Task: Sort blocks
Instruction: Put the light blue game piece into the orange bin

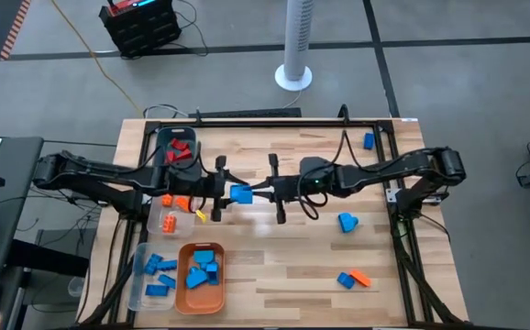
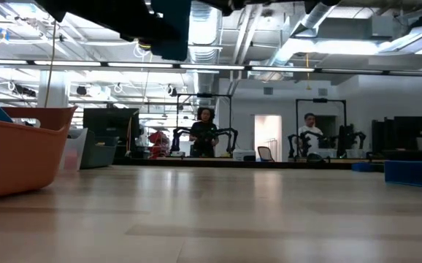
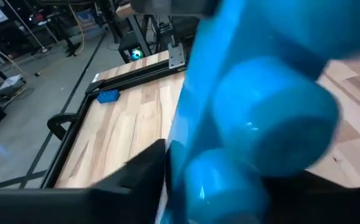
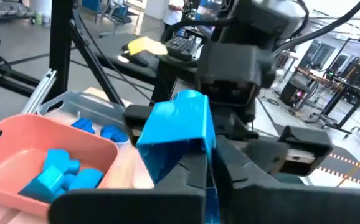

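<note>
Scene: two dark arms meet at the centre of the wooden table [image 1: 274,275], a light blue block [image 1: 240,194] between their tips, clear of the board.
Right gripper [image 4: 208,155]: clenched on the light blue block, fingers pinching its lower edge, studded face turned toward the other arm.
Left gripper [image 1: 221,195]: at 9 o'clock of the block, jaws partly apart and reaching round it; the block fills the left wrist view. Whether the pads are touching it yet cannot be told.
Step in hand: apparently a mid-air handover from right to left, judging by both tips at one brick.
Doing it well: the left fingers should likely seat squarely on flat sides, not studs, before the right lets go; a loose pinch risks a drop.
Destination: the orange tray [image 1: 184,298], at about 7 o'clock of the held block, already holds light blue bricks and looks the fitting target.
Neighbouring bins: a clear bin [image 1: 137,284] just beside the tray holds darker blue pieces; a dark bin [image 1: 161,139] at 10 o'clock holds red ones.
Still unsorted: blue block [image 1: 347,221] at 4 o'clock, another [image 1: 368,140] at 2 o'clock, a blue and orange pair [image 1: 354,279] at 5 o'clock.
</note>
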Robot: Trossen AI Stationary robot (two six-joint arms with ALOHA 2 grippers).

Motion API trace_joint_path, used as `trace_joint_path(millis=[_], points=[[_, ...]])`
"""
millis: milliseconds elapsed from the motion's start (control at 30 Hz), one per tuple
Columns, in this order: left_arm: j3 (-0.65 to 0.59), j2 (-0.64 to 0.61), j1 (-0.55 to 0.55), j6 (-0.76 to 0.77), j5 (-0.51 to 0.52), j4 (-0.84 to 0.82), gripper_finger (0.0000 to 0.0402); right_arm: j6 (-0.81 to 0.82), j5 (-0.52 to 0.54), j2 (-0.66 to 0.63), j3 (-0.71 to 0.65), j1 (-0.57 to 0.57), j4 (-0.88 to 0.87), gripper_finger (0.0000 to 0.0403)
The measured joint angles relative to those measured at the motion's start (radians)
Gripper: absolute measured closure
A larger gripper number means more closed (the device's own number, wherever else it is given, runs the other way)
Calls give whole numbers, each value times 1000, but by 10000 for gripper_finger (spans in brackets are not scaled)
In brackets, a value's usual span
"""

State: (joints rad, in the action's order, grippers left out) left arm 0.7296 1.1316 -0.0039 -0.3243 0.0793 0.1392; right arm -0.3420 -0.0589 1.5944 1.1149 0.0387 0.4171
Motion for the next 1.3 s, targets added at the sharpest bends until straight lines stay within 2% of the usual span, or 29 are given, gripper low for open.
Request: trace_joint_path(millis=[100,200,367,567,733,967,1133,1300], points=[[0,0,-1,12,14,-6,272,13,1,-9,0,-2,-16,353],[0,-3,0,31,21,-7,272,27,5,-23,0,-3,-41,313],[0,-80,-9,57,26,-73,272,59,4,-117,0,1,-227,249],[1,-227,-34,173,-5,-306,272,153,4,-209,0,4,-506,200],[0,-267,-99,369,-114,-491,272,240,51,-220,-65,16,-562,196],[11,-232,-255,619,-238,-533,272,292,95,-182,-158,3,-435,213],[45,-160,-372,797,-250,-579,272,298,149,-181,-170,-8,-435,223],[68,-53,-478,902,-258,-669,272,334,189,-189,-170,-30,-470,228]])
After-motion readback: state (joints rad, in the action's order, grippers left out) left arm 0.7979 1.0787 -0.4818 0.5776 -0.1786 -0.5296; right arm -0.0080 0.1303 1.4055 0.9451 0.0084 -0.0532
